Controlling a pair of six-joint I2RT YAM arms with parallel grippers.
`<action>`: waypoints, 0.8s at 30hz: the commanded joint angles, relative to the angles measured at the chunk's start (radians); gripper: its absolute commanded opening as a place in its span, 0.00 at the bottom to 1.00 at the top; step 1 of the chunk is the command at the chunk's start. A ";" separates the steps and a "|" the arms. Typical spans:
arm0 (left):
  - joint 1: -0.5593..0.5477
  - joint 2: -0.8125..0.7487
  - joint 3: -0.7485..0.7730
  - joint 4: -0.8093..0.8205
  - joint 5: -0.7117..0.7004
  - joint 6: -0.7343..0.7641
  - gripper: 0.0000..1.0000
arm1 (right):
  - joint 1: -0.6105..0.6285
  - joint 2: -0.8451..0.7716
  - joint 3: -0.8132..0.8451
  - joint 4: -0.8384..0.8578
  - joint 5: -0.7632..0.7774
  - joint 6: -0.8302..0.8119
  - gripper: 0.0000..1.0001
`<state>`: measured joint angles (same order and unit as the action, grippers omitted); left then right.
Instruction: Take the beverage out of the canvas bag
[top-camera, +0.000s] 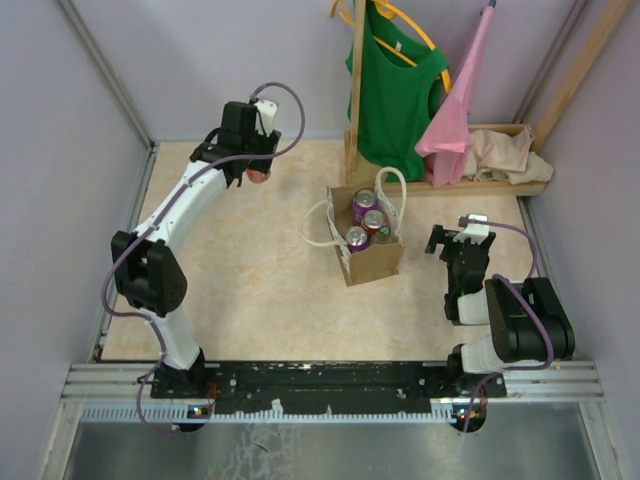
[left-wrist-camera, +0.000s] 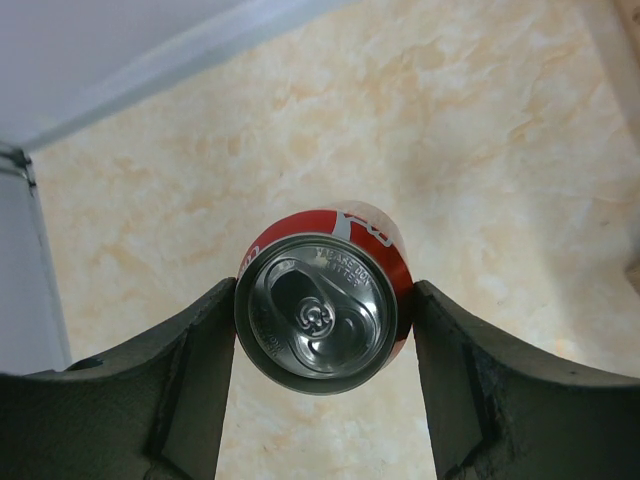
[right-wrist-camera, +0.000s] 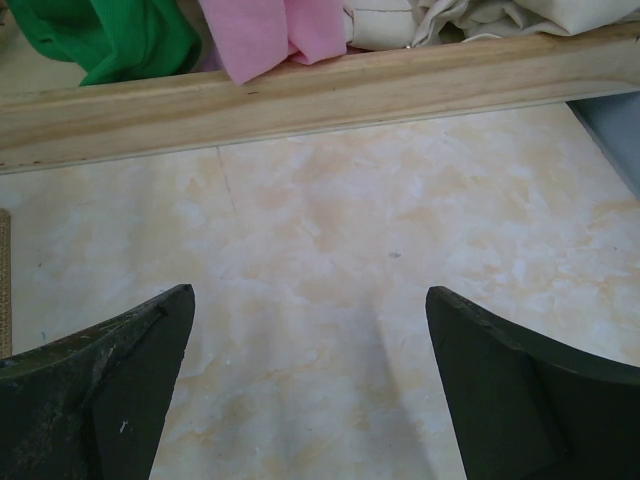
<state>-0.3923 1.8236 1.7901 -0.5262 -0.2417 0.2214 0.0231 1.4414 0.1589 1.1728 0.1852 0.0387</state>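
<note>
The tan canvas bag (top-camera: 375, 262) with white rope handles stands mid-table and holds three cans: purple (top-camera: 362, 204), red (top-camera: 375, 221) and purple (top-camera: 356, 238). Far from it, at the back left of the table, my left gripper (top-camera: 256, 172) (left-wrist-camera: 325, 292) is shut on a red beverage can (left-wrist-camera: 320, 312), with both fingers pressed to its sides and its silver top facing the wrist camera. My right gripper (top-camera: 450, 240) (right-wrist-camera: 308, 291) stands open just right of the bag, with only bare tabletop between its fingers.
A wooden rack (top-camera: 356, 90) at the back holds a green shirt (top-camera: 400, 90) and a pink garment (top-camera: 455, 120). A beige cloth heap (top-camera: 510, 155) lies on its base. Its base beam (right-wrist-camera: 320, 90) crosses ahead of the right gripper. Walls enclose the table.
</note>
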 joint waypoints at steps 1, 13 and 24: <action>0.037 -0.030 -0.090 0.257 0.017 -0.091 0.00 | -0.002 0.000 0.021 0.043 0.000 0.009 0.99; 0.099 0.131 -0.091 0.323 0.016 -0.176 0.00 | -0.002 0.001 0.020 0.044 0.000 0.009 0.99; 0.113 0.194 -0.068 0.274 0.011 -0.193 0.00 | -0.002 0.001 0.021 0.043 0.000 0.008 0.99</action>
<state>-0.2829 2.0331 1.6573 -0.3099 -0.2195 0.0410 0.0231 1.4414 0.1589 1.1728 0.1848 0.0387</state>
